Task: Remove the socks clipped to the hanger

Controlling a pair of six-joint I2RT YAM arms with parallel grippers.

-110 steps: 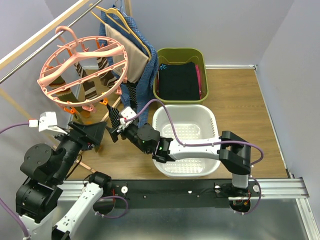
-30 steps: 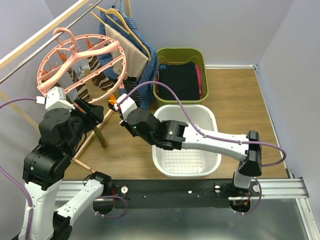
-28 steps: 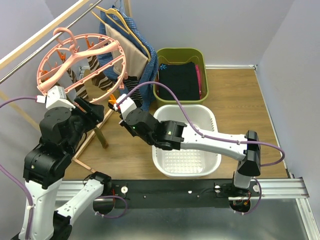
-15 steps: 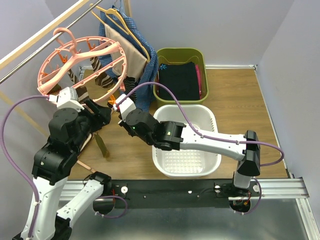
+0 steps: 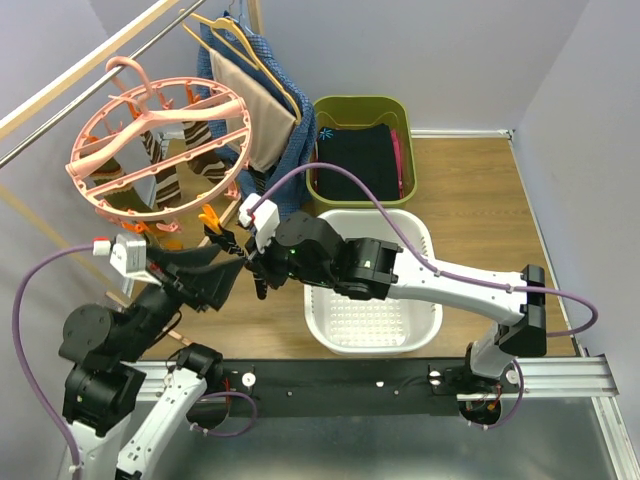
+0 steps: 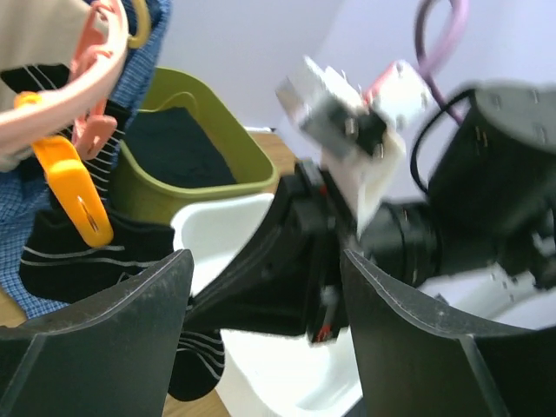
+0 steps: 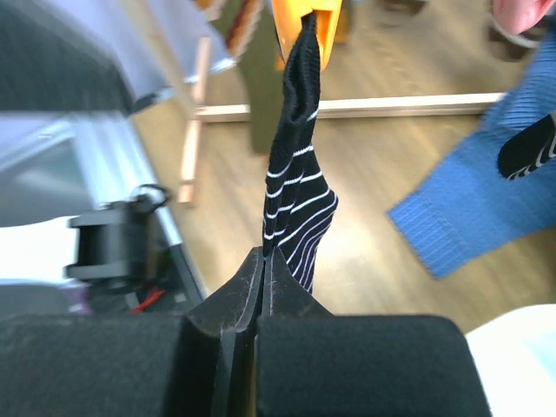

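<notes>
Right hand (image 7: 263, 257) tight on black sock (image 7: 292, 201)

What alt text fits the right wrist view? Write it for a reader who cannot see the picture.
The right gripper is shut on a black sock with thin white stripes, which stretches up to an orange clip that grips its other end. Behind lie a wooden floor and a blue garment at the right.

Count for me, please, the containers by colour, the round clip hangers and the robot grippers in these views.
Olive-green bin: 1
White basket: 1
Pink ring hanger: 1
Grippers: 2 (left gripper open, right gripper shut on the black striped sock)
Total: 5
</notes>
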